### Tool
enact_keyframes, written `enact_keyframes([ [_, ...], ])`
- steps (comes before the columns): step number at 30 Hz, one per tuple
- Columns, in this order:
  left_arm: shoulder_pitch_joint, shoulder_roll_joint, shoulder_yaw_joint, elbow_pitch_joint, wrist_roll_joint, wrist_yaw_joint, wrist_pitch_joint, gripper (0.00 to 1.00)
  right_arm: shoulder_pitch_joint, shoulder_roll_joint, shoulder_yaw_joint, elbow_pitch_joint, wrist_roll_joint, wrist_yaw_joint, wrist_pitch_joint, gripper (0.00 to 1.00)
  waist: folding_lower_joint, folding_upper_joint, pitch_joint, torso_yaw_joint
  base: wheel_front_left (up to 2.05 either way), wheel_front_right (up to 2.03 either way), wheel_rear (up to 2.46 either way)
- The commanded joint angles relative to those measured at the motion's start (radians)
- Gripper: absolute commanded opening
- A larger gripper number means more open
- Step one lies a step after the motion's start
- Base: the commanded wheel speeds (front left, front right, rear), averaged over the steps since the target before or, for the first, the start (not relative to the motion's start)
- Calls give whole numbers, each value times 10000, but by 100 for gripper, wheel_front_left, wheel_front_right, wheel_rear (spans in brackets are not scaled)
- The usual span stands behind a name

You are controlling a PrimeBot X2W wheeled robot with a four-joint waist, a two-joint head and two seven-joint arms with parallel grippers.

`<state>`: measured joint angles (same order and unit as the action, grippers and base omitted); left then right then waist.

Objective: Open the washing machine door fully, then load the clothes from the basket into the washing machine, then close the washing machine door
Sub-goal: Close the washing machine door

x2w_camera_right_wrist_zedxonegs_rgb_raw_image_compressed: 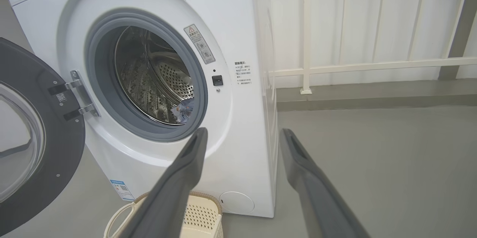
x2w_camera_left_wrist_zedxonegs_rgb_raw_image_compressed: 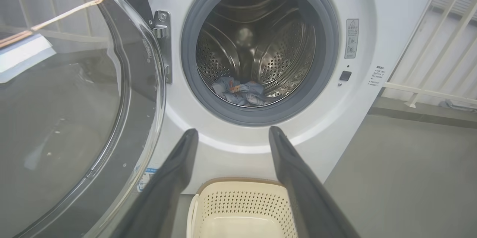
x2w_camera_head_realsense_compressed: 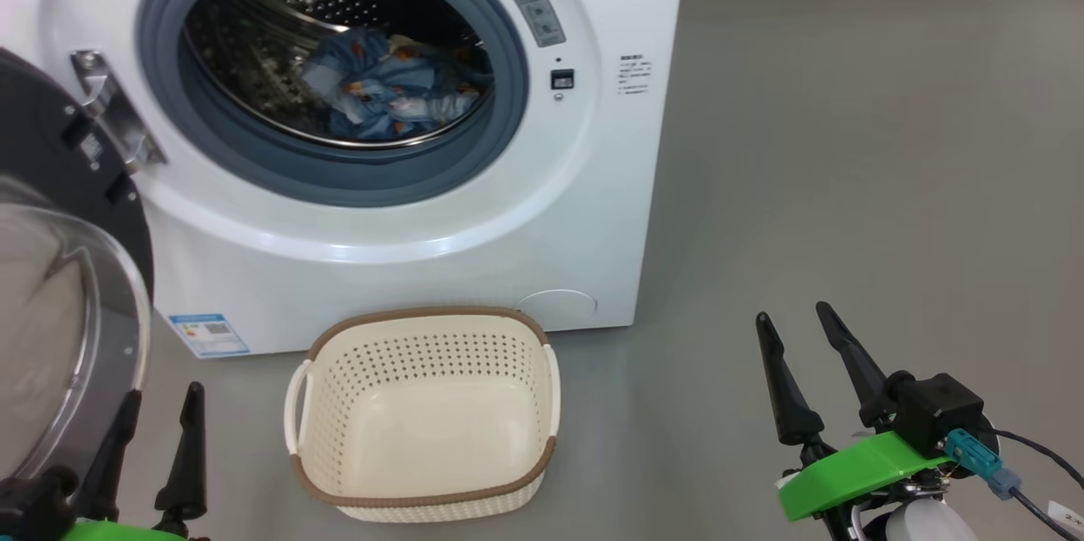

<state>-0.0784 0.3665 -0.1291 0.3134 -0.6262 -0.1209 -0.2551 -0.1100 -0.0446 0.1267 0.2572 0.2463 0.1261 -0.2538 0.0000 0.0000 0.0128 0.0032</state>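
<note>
Washing machine door (x2w_camera_head_realsense_compressed: 68, 312), frame left, likely rigid and slick: push its black ring (x2w_camera_head_realsense_compressed: 34, 126); left gripper (x2w_camera_head_realsense_compressed: 163, 393) and right gripper (x2w_camera_head_realsense_compressed: 794, 314) jaws stand wide, empty.

Grey floor (x2w_camera_head_realsense_compressed: 847, 143) stretches off to the right; behind it, a white railing (x2w_camera_right_wrist_zedxonegs_rgb_raw_image_compressed: 306, 33) stands on a low kerb (x2w_camera_right_wrist_zedxonegs_rgb_raw_image_compressed: 372, 96).

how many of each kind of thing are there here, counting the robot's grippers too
washing machine: 1
door: 1
basket: 1
heap of clothes: 1
grippers: 2, the left gripper and the right gripper
total: 6
</note>
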Motion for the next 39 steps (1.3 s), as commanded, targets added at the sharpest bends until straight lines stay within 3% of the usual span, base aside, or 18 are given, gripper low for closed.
enact_keyframes([
  [1, -528, 321, 356, -109, 109, 85, -67, 100, -183, -56, 258, -177, -38, 46, -80, 100, 0, 0, 0, 161, 0, 0, 0],
  [28, -663, 267, 310, 151, 219, 515, -52, 100, -471, -56, 283, 231, 131, 46, -80, 100, 0, 0, -283, 2955, 0, 0, 0],
  [39, -721, 320, 352, 212, 194, 666, -46, 100, -578, -56, 325, 294, 163, 46, -80, 100, 0, 0, -217, 3792, 0, 0, 0],
])
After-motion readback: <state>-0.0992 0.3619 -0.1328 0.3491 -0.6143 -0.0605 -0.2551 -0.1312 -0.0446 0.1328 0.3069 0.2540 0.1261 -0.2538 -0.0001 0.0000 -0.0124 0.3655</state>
